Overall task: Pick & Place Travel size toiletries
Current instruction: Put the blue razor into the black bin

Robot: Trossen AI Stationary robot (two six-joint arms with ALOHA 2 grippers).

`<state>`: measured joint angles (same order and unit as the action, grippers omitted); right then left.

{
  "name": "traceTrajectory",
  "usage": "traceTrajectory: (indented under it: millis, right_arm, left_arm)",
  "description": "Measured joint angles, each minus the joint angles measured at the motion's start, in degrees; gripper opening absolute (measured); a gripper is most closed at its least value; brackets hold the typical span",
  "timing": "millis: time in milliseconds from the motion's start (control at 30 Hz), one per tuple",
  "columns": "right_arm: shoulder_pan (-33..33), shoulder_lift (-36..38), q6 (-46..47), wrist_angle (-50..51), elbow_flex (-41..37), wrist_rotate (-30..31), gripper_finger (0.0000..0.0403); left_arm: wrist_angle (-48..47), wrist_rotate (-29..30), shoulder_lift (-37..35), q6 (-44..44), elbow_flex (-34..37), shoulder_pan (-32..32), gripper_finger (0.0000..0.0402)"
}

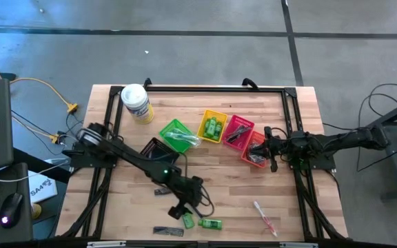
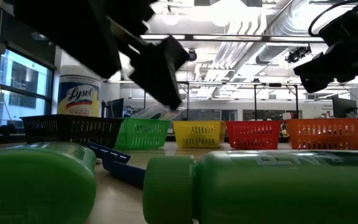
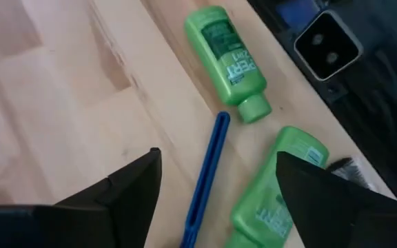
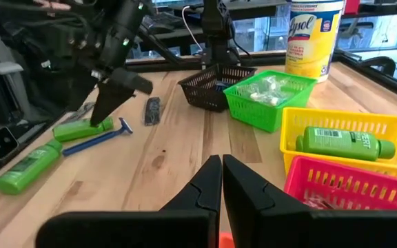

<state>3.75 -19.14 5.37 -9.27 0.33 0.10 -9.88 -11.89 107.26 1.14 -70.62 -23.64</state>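
Low in the high view's centre, the left gripper [image 3: 216, 186] hangs with jaws spread over a blue razor [image 3: 206, 172] lying between two green bottles [image 3: 231, 58] on the counter [image 1: 233, 186], while the right gripper [image 4: 221, 186], jaws pressed together, waits by the orange basket [image 1: 255, 150].

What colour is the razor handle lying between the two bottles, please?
Blue razor handle; the left wrist view shows it best.
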Motion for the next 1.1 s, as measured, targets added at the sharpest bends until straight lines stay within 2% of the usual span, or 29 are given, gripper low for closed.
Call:
traceTrajectory:
  millis: [333,567,1000,1100]
  right_arm:
    - [0.02,-0.36,-2.06,1.85,0.00,0.06,0.0007]
    - [0.00,-0.49,-2.16,1.42,0.00,0.02,0.0007]
    - [0.00,-0.53,-2.17,1.38,0.00,0.01,0.0007]
    - [0.00,-0.55,-2.17,1.47,-0.01,0.00,0.0007]
  left_arm:
    - [-0.65,0.44,6.51,0.14,-2.73,0.02,0.0281]
    - [-5.85,5.23,6.61,0.21,-2.59,0.02,0.0281]
    - [-6.44,7.06,8.57,0.31,-2.82,-0.02,0.0280]
    - [-6.77,7.10,8.66,0.36,-2.77,-0.02,0.0262]
